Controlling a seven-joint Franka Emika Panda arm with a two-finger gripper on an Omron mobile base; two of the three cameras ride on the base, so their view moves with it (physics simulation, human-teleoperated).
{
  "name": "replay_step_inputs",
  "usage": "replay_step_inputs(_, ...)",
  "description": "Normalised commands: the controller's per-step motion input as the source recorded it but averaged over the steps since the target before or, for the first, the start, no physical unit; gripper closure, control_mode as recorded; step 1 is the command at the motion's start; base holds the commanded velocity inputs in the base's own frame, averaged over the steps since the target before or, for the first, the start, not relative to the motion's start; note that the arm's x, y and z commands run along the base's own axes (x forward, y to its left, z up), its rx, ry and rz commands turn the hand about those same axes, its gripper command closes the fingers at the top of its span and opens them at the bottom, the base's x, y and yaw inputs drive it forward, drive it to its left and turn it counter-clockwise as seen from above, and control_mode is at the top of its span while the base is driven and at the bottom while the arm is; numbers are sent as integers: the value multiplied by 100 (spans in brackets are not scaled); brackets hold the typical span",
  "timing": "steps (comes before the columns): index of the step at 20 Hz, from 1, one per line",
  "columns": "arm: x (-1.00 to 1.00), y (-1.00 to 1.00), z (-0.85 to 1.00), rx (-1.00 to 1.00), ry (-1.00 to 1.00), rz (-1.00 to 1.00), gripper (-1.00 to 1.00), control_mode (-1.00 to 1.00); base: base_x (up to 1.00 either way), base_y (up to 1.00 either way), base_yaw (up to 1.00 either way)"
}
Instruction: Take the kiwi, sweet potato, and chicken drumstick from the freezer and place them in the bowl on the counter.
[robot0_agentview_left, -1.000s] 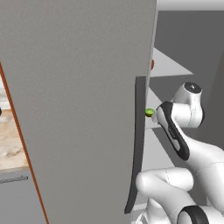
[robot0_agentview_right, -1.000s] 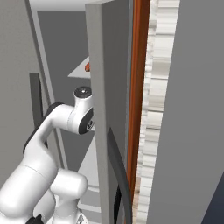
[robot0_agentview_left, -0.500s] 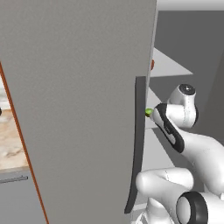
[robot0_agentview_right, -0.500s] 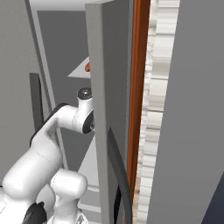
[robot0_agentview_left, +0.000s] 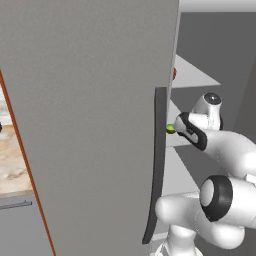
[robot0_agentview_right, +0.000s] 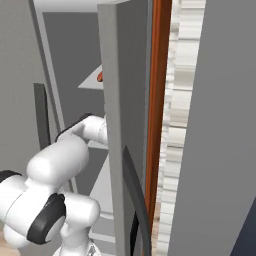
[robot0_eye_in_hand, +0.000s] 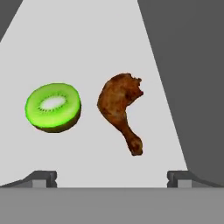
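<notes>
Arm farther in; halved bright-green kiwi (robot0_eye_in_hand: 53, 107), pale core.

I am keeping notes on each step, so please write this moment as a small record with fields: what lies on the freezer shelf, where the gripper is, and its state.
place: inside the freezer, door swung open
shelf: pale grey, holds two foods lying apart
kiwi: halved, cut face showing, left in the hand view
chicken drumstick: brown, right of the kiwi, thin end toward the camera
gripper: open, holding nothing, short of both foods
arm: reaches past the door's dark handle toward the shelf
progress: neither food picked up yet
</notes>
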Motion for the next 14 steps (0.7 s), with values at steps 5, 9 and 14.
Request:
replay_step_inputs(5,55,-10,-18,0,0,0,-100,-100,0,0,0)
replay_step_inputs(9,37,0,-32,0,0,0,-100,-100,0,0,0)
replay_step_inputs(14,26,-3,-34,0,0,0,-100,-100,0,0,0)
